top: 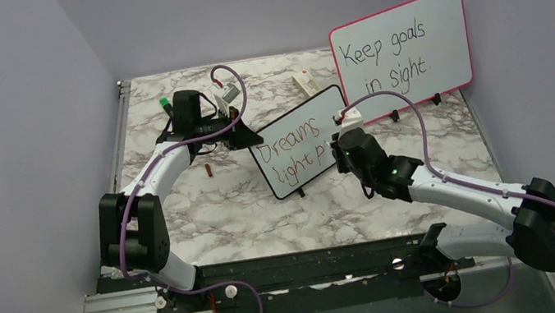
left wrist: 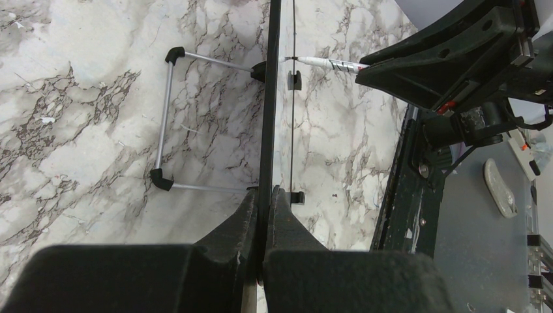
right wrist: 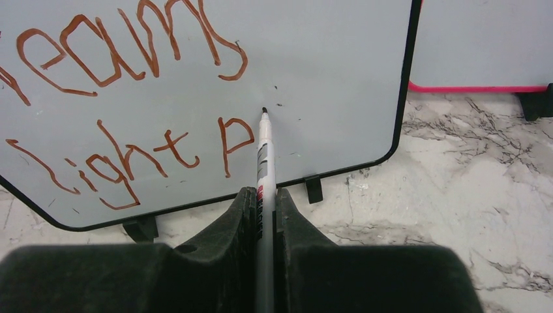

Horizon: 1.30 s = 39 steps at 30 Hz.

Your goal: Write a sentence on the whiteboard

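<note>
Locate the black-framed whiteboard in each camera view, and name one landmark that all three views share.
Top external: the whiteboard stands mid-table, angled, its red writing showing.
Left wrist: edge-on, a thin dark vertical line rising from the left claw, which is shut on it.
Right wrist: fills the upper left, behind the marker held in the right claw.
Shared landmark: the marble table.

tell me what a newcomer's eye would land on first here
The red writing "Dreams light p" on the small black-framed whiteboard at mid-table, unfinished, with the right gripper holding a marker tip-first at the board just right of the "p". Next, the left gripper pinching that board's left edge, and the bigger pink-framed board behind at the right, reading "Keep goals in sight".
</note>
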Available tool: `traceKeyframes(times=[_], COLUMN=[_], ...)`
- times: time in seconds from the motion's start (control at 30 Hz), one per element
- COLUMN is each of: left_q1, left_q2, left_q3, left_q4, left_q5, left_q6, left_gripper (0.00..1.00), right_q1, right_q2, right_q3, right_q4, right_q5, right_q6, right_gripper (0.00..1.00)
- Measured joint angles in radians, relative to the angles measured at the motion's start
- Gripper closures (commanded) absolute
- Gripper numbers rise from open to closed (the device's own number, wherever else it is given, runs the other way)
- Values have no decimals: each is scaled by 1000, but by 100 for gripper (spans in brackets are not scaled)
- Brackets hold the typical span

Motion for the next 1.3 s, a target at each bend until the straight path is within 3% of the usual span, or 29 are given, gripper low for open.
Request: traceKeyframes(times=[1.3], left_q1=[0], left_q2=[2], left_q3=[2], left_q4=[-1], left_q5=[0], left_q6=[0], left_gripper=[100], right_q1=[0], right_q2=[-8], right_q3=[-40], right_q4=[-37], right_q5=[-60], right_q6=[-7], right_gripper=[99])
